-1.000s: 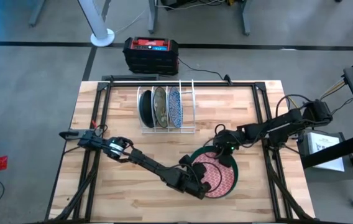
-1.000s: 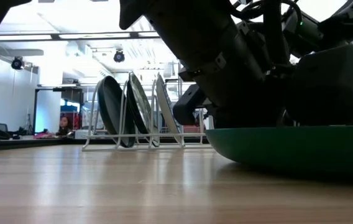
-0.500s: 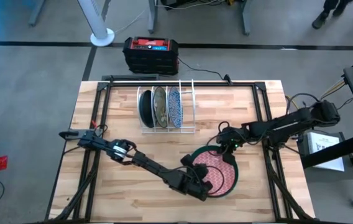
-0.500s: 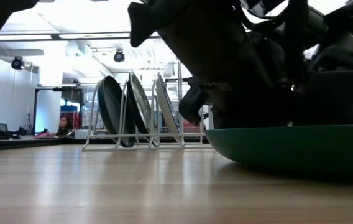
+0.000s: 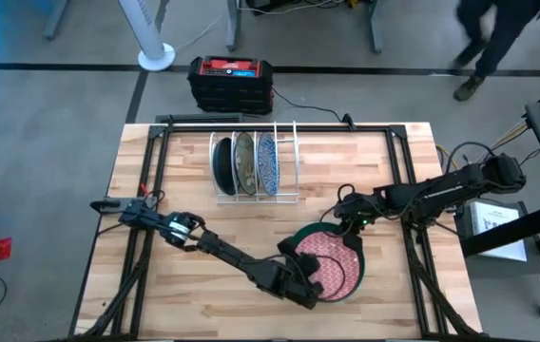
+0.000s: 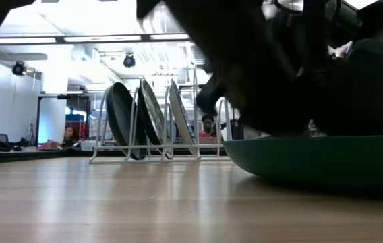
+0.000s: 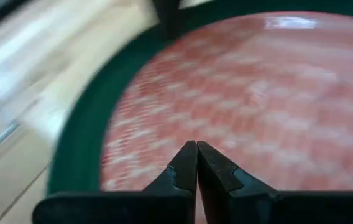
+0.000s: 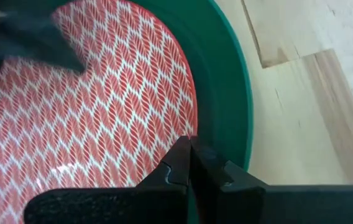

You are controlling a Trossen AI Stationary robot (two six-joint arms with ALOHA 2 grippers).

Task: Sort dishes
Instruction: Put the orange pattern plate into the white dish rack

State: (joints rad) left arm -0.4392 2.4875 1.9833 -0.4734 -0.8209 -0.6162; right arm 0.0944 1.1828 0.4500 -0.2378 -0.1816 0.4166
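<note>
A red-and-white patterned plate (image 5: 338,261) lies inside a plain green plate (image 5: 297,239) on the table's near right part. My left gripper (image 5: 316,285) is shut, its tips (image 7: 196,144) over the red plate's near-left part (image 7: 276,93). My right gripper (image 5: 347,225) is shut too, its tips (image 8: 189,142) above the red plate's far edge (image 8: 186,93), beside the green rim (image 8: 223,74). Three plates stand on edge in the white wire rack (image 5: 289,161): dark teal (image 5: 222,163), olive mottled (image 5: 243,163) and blue-and-white speckled (image 5: 266,163). My left gripper slants down over the red plate with nothing between its shut fingers; I cannot tell whether the tips touch the plate. My right gripper slants down from the far right over the red plate's edge, also with nothing between its fingers; whether it touches cannot be told.
A black-and-red box (image 5: 231,81) stands on the floor behind the table. Black frame rails (image 5: 146,190) run along the table's left and right sides. Bare wood (image 5: 184,285) lies left of the stacked plates. A person (image 5: 489,38) walks past at the far right.
My left gripper has risen a little above the stacked plates and its wrist has rolled somewhat. My right gripper has lifted slightly and drawn back toward the table's right edge. Both stacked plates stay where they were.
</note>
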